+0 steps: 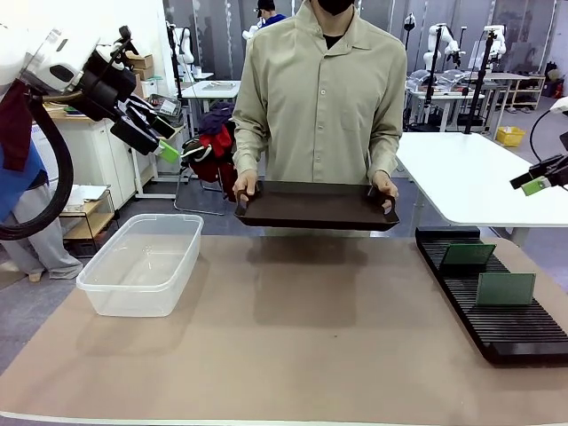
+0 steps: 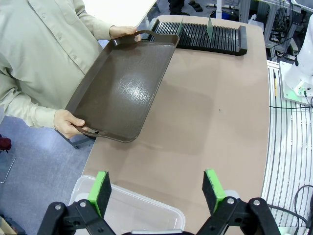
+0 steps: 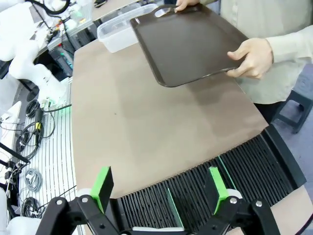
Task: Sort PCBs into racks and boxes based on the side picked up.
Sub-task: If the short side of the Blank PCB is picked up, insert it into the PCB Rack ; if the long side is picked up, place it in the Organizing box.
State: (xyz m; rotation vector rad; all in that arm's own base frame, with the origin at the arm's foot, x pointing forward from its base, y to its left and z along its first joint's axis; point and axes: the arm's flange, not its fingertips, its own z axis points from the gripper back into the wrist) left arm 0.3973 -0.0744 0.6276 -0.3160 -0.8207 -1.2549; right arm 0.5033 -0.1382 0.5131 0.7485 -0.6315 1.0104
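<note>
PCBs stand already in the rack [image 1: 493, 297]: one PCB [image 1: 468, 255] leans in a far slot, the second PCB [image 1: 505, 288] stands upright a few slots nearer, both at about 2 to 3 o'clock from the middle of the worktop [image 1: 302, 346]. The clear box [image 1: 142, 264] sits at about 9 o'clock and looks empty. The person holds the dark tray [image 1: 315, 206] by its two handles above the far edge, at 12 o'clock; its surface looks bare, so I judge this round of sorting is finished and the step in hand is waiting. The left gripper [image 2: 157, 189] hangs above the box with its fingers wide apart and nothing between them. The right gripper [image 3: 160, 184] hovers over the rack, fingers fully spread, also holding nothing. The next move probably calls for new boards on the tray, then a check which face is up before choosing rack or box.
</note>
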